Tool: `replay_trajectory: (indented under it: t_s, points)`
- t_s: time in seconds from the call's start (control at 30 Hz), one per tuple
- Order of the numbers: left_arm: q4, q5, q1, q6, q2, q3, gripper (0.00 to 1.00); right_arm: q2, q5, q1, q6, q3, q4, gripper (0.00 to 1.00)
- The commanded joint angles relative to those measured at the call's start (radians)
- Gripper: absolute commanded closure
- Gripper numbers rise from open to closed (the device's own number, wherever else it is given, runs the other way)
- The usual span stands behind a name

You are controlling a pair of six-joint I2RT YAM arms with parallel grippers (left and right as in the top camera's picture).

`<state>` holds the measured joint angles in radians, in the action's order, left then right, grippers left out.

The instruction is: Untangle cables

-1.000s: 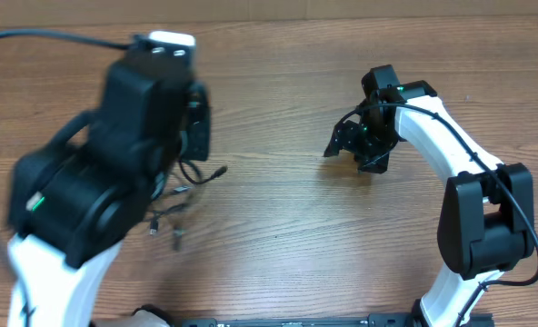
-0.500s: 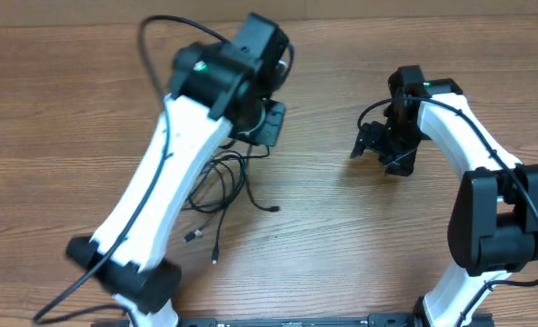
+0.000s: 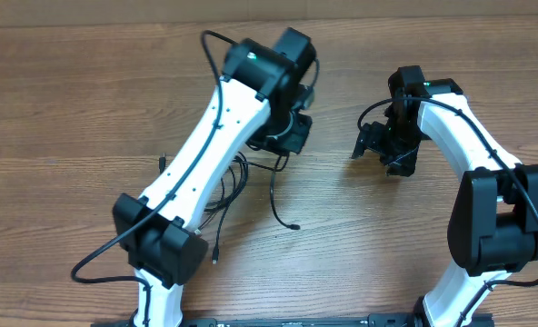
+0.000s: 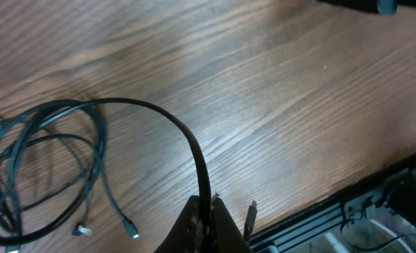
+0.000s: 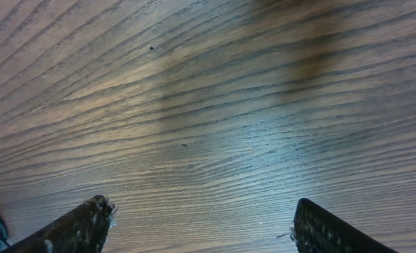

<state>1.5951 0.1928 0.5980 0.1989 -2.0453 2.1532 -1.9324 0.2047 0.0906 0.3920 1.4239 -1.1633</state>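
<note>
Brown wood-grain table (image 3: 69, 109) from overhead, left arm stretched diagonally across the middle, left gripper (image 3: 287, 138) high over the wood near the centre. Cables (image 3: 225, 186) in a loose black tangle just beside and partly under that arm, one strand trailing out to the right and ending in a small plug end (image 3: 293, 226). Right gripper (image 3: 371, 145) well apart from the tangle, off to the right over bare wood. From the left wrist: fingers (image 4: 188, 228) pressed together at the bottom edge, clamped on a cord (image 4: 187, 133) arching up and over to the left into the looped bundle; silver-tipped plugs (image 4: 129, 228) flat on the wood below the loops, another plug hanging just beside the fingers. From the right wrist: fingertips (image 5: 78, 225) wide apart at the two lower corners, only wood grain between them, touching no cable; a sliver of the cables at the far lower-left edge
</note>
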Motion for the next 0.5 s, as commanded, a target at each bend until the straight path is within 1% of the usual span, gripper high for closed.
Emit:
replay_trajectory:
  t_s: [0.0,0.17,0.33,0.47]
  points:
    - [0.006,0.025,0.037,-0.027,-0.035,-0.002,0.96,0.023,-0.011,-0.002,-0.005,-0.003,0.002,0.18]
    - [0.024,0.025,0.085,-0.027,-0.091,-0.008,0.95,0.023,-0.015,-0.002,-0.005,-0.003,0.002,0.18]
    - [0.035,0.026,0.130,-0.027,-0.149,-0.010,0.95,0.023,-0.063,-0.002,-0.005,-0.003,0.002,0.18]
    - [0.033,0.026,0.170,-0.027,-0.187,-0.011,0.86,0.023,-0.083,-0.002,-0.004,-0.003,0.002,0.15]
